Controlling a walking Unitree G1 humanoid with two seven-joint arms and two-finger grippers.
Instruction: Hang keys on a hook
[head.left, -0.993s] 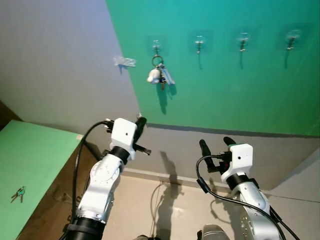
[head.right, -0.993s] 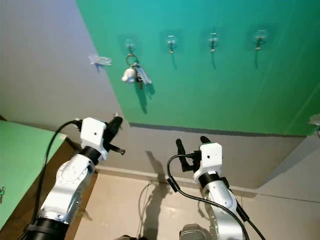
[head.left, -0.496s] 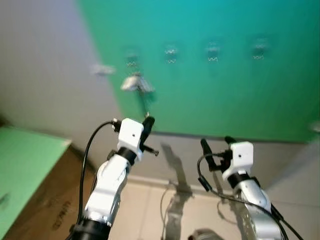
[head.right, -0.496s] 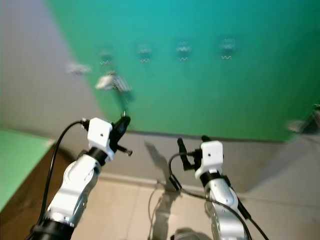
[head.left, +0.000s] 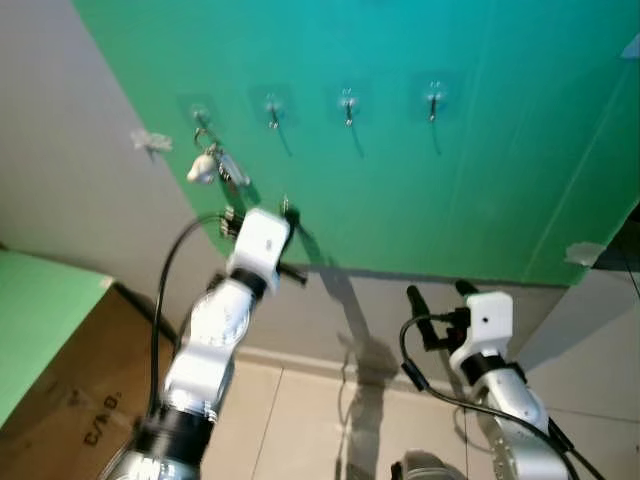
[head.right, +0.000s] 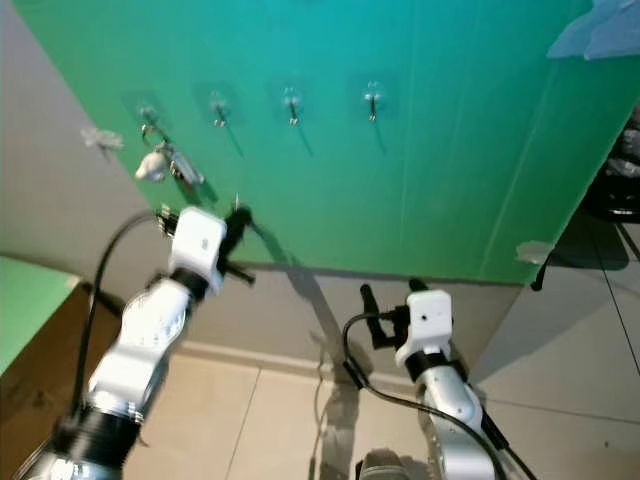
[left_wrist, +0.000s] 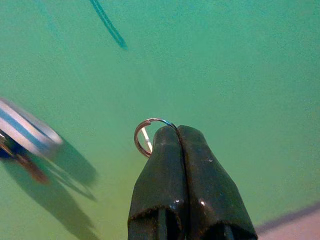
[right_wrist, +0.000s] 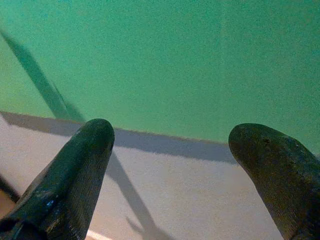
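The left gripper (left_wrist: 177, 131) was raised toward 11 o'clock, its fingers pressed together. The right gripper (head.left: 440, 292) stayed low at 5 o'clock, fingers apart.

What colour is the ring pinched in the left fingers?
Silver metal key ring, clearest in the left wrist view against the green wall.

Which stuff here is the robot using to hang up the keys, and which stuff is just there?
For the job:
left gripper, shut on the key ring
three free hooks on the green wall

Just there:
key bunch already hanging on the first hook
right gripper, open and idle
cardboard box
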